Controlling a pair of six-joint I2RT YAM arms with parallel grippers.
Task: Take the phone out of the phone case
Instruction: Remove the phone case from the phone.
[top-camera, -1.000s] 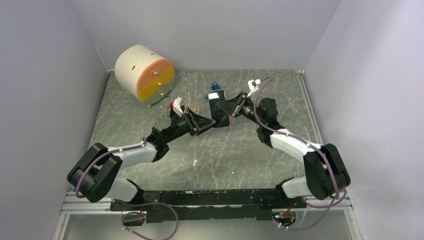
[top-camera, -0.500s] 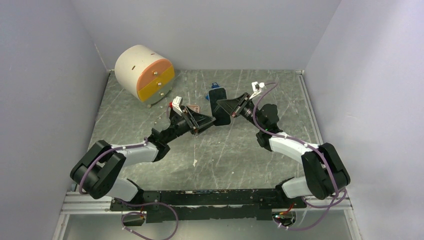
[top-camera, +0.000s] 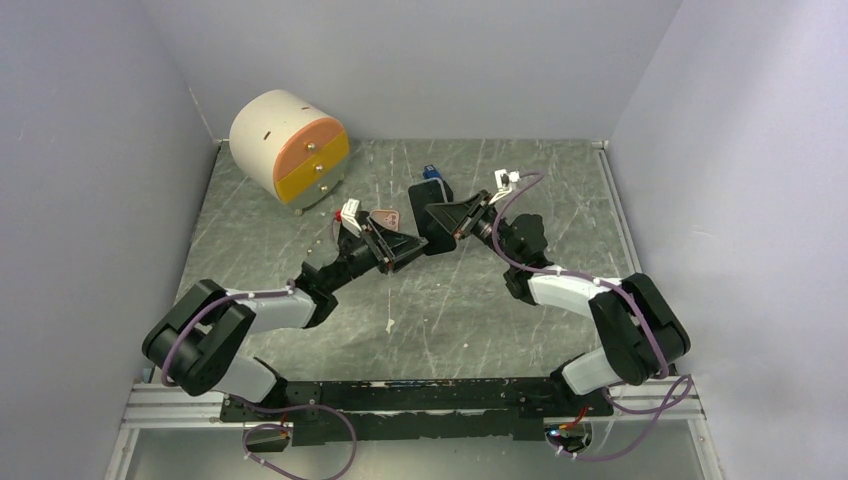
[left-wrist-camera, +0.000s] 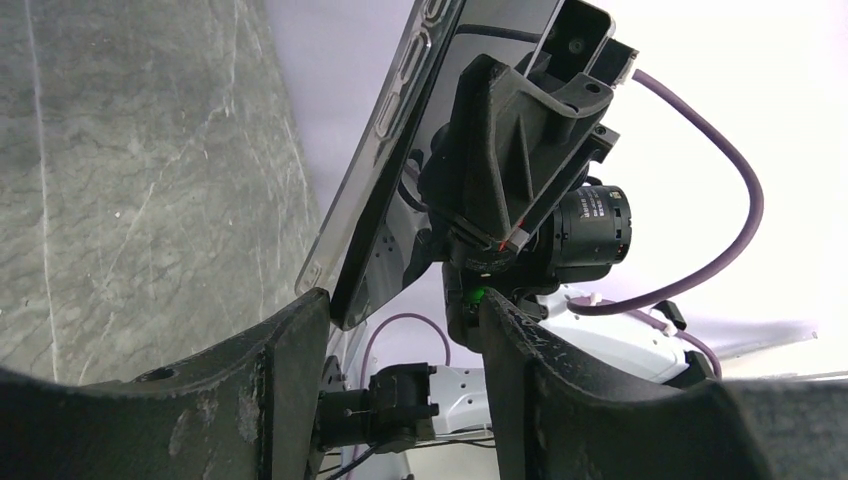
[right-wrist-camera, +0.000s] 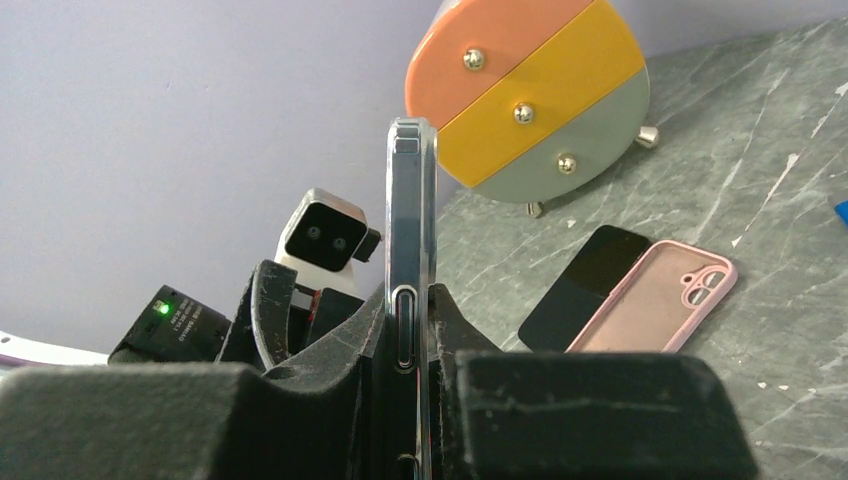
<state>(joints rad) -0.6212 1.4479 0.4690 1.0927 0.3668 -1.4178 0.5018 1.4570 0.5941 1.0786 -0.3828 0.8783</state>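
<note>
The phone (right-wrist-camera: 408, 230), inside its clear phone case (right-wrist-camera: 413, 132), is up in the air above the desk (top-camera: 470, 300), standing on its edge between the two arms. The main risk, I think, is a slip or a twist. The right gripper (right-wrist-camera: 410, 300) pinches only the two flat faces near the middle, so a strong pull on the case could drag the phone out of this hold and drop it. The phone looks thin, dark and glossy, and the case is transparent. The left gripper (left-wrist-camera: 400, 310) is spread, with one finger on each side of the lower corner. A pink case (right-wrist-camera: 655, 295) lies on the desk beyond.
</note>
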